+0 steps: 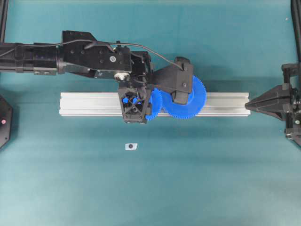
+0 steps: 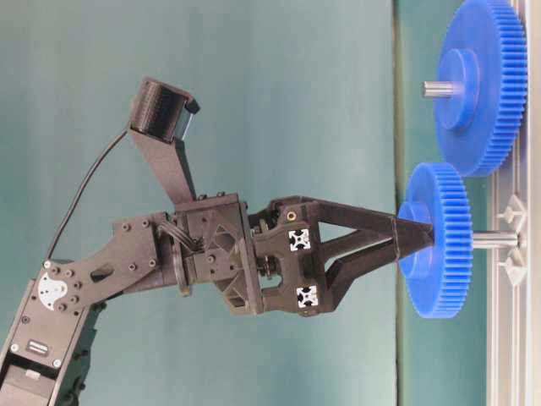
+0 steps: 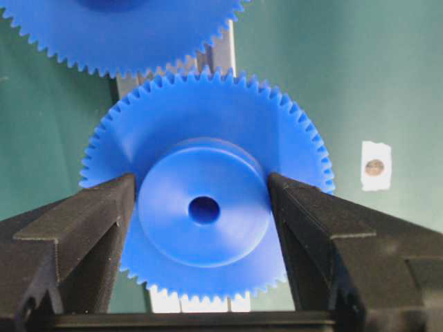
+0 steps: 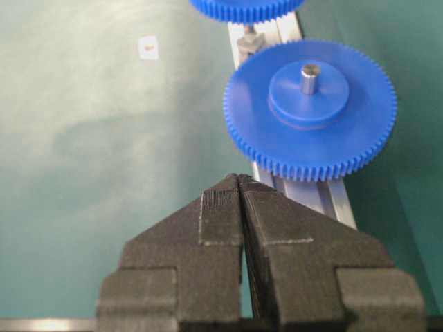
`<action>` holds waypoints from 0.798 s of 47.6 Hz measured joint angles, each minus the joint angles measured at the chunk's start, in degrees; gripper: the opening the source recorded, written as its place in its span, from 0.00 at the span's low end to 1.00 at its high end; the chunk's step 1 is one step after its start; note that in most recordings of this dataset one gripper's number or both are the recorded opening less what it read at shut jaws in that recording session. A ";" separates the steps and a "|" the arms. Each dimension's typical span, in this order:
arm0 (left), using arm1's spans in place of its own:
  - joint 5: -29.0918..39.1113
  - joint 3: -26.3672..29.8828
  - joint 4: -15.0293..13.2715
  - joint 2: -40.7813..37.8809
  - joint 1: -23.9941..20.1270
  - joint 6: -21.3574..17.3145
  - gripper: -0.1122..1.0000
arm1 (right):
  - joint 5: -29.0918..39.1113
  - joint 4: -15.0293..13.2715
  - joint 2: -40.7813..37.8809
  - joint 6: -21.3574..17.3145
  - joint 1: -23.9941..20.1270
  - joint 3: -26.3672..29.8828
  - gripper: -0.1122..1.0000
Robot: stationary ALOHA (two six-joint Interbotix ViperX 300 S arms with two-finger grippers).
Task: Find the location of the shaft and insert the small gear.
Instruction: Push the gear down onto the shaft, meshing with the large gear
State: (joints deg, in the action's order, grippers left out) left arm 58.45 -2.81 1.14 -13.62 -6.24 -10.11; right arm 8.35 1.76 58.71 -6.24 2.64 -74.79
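Note:
The small gear (image 3: pixel 208 207) sits on the shaft (image 2: pixel 494 239), which stands on the aluminium rail (image 1: pixel 84 103). In the right wrist view the shaft (image 4: pixel 248 31) shows below the small gear (image 4: pixel 242 8). My left gripper (image 3: pixel 202 187) points straight at the gear, one finger on each side of the raised hub. Both fingers touch the hub, so it holds the small gear. The small gear (image 2: pixel 435 241) is still higher than the larger blue gear (image 1: pixel 188 101) and does not mesh with it. My right gripper (image 4: pixel 239 178) is shut and empty at the rail's right end.
The larger gear (image 4: pixel 310 111) has a grey pin through its hub and stands right beside the small one. A small white sticker with a dark dot (image 1: pixel 131 146) lies on the green mat in front of the rail.

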 measured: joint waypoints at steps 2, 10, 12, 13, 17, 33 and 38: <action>0.09 0.09 -0.09 -0.09 0.00 0.00 0.75 | 0.00 0.00 0.00 0.00 -0.09 0.00 0.12; 0.62 0.35 -0.09 -0.09 -0.09 0.53 0.74 | 0.00 0.00 0.00 0.00 0.00 0.00 0.12; 0.79 0.44 0.00 -0.09 0.00 0.53 0.74 | 0.00 0.00 0.00 0.00 -0.09 0.00 0.12; 0.79 0.53 -0.09 0.00 0.00 0.62 0.74 | -0.09 -0.09 0.00 0.00 0.00 0.00 0.12; 0.97 0.88 0.00 -0.09 0.00 1.05 0.74 | -0.09 -0.09 0.00 0.00 0.00 0.00 0.12; 1.49 1.23 0.09 1.32 1.23 3.69 0.74 | -0.09 0.00 0.00 0.00 0.00 0.00 0.12; 1.49 0.79 0.09 1.93 1.85 4.31 0.74 | 0.00 0.00 0.00 0.00 -0.09 -0.09 0.12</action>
State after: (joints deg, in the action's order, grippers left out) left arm 59.94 -2.02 1.23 -11.69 -4.39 -5.80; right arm 8.35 1.76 58.71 -6.24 2.55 -74.88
